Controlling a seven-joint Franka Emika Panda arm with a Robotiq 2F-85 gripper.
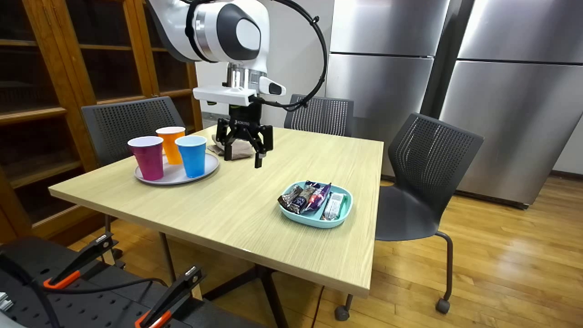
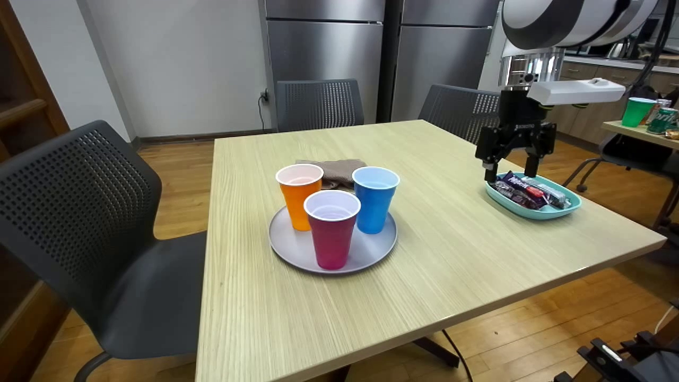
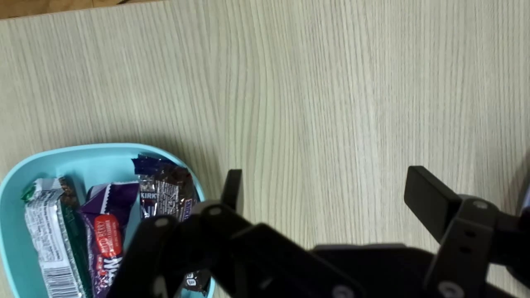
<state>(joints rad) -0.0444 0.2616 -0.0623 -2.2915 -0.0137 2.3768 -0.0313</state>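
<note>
Hovering with gripper (image 3: 325, 173) spread wide, holding nothing; could clip teal tray (image 3: 108, 159), lower left of wrist view, if lowered off-line.

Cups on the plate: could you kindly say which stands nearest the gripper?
The blue cup; the orange cup and maroon cup stand farther from the gripper in both exterior views.

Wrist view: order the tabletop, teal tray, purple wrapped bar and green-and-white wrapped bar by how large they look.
1. Tabletop
2. Teal tray, cut off by the frame
3. Purple wrapped bar and green-and-white wrapped bar: too alike to rank, both cut off at the bottom
</note>
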